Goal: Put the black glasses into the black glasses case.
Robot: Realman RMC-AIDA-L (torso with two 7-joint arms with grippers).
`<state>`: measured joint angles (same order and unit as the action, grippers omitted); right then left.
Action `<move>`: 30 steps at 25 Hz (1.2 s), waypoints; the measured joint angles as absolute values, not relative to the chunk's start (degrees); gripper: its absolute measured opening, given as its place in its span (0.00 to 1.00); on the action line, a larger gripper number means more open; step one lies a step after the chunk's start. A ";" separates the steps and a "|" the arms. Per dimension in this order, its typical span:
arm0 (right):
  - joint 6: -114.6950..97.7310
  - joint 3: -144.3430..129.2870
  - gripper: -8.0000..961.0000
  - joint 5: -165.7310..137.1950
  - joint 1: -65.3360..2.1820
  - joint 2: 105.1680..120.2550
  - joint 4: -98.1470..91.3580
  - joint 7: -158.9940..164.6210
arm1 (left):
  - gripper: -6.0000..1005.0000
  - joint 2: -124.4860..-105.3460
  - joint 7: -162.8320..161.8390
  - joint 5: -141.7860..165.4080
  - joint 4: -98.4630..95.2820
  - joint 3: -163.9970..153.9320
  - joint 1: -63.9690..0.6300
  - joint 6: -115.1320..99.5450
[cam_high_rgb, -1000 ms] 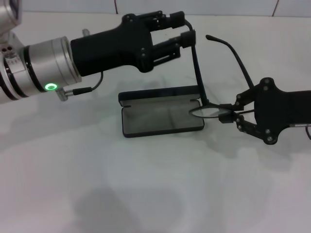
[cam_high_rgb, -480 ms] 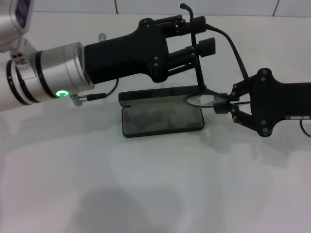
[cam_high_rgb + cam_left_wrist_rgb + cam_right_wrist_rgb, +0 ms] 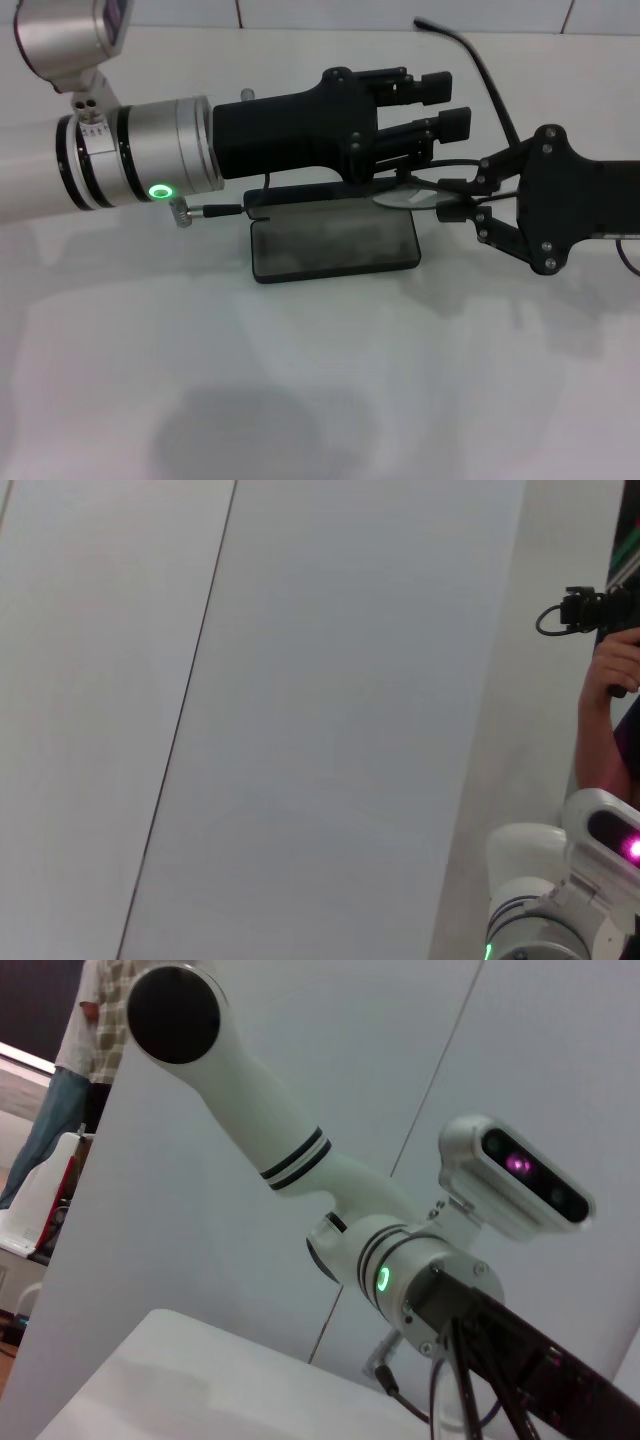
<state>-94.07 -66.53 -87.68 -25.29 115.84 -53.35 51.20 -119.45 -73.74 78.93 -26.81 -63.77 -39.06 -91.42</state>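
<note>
Basically mid-fold | right gripper [image 3: 450, 200] pinches black glasses [image 3: 415, 196] at the front, over open black glasses case's [image 3: 335, 245] far right corner | left gripper [image 3: 448, 105] fingers look parted with nothing between them | tip: fold gently, then lower flat.

The left gripper [image 3: 440, 103], a black two-fingered claw on a silver wrist, has travelled rightward across the upper centre of the head view. The thin black wire-framed glasses [image 3: 425, 192], previously already held in the air by the right gripper, are now held slightly higher. The right gripper [image 3: 452, 198] has shifted left and slightly up.
</note>
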 joint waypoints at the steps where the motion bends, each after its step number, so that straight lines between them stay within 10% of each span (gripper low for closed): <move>1: -94.15 -66.53 0.16 -87.54 -25.27 115.84 -53.35 50.66 | 0.49 -119.42 -74.54 78.99 -26.76 -63.77 -39.12 -91.43; 19: -116.59 -60.02 0.17 -85.21 -22.43 115.60 -52.22 37.63 | 0.49 -119.05 -76.66 80.34 -26.67 -63.52 -39.88 -86.00; 30: -112.90 -63.95 0.18 -81.58 -35.12 114.87 -28.72 43.72 | 0.49 -120.22 -68.68 78.38 -24.22 -64.36 -43.38 -85.22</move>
<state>-112.90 -63.95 -81.58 -35.12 114.87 -28.72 43.72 -120.22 -68.68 78.38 -24.22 -64.36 -43.38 -85.22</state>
